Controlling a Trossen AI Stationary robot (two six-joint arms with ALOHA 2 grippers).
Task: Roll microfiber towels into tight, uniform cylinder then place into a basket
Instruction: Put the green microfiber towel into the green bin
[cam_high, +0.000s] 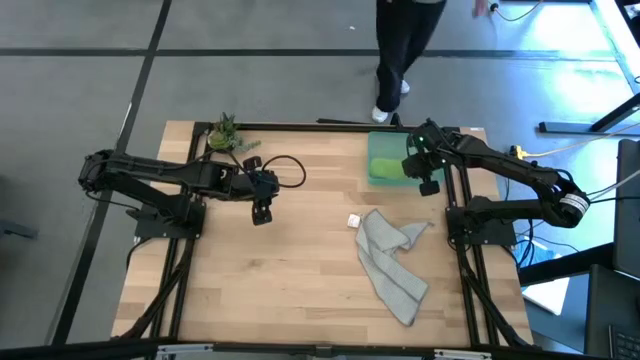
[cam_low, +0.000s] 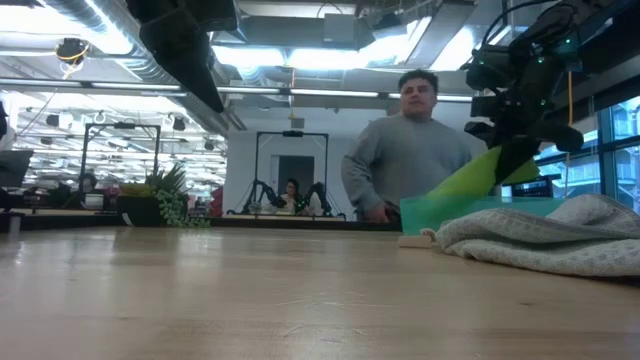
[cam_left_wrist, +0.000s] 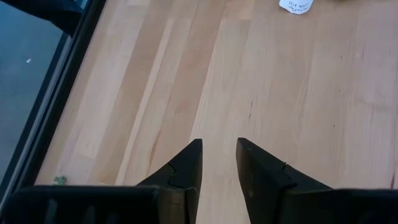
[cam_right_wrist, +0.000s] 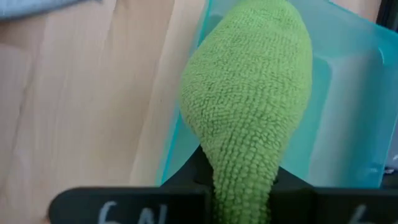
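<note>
The lime green towel (cam_right_wrist: 249, 106) is a rolled bundle, and my right gripper (cam_high: 424, 168) is shut on one end of it above the teal basket (cam_high: 381, 150) at the table's far right. The towel slants down from the gripper into the basket (cam_low: 470, 212). The light grey towel (cam_high: 390, 256) lies crumpled and unrolled on the table, nearer than the basket, resting on its underside. My left gripper (cam_left_wrist: 219, 155) hangs open over bare wood left of the table's middle (cam_high: 262, 212), with nothing between its fingers. My right gripper pinches the green roll's upper end (cam_right_wrist: 242, 177) between its two fingers, which come from above, slanting down. The roll runs on away from the fingers, tilted, and its lower end (cam_low: 440, 195) dips behind the basket's wall. Whether it rests on the basket floor is hidden.
A small potted plant (cam_high: 225, 133) stands at the far left of the table. A white tag (cam_high: 353, 221) lies near the grey towel. A person (cam_high: 395, 60) stands just beyond the table's far edge. Bare wood lies in the middle and along the near side.
</note>
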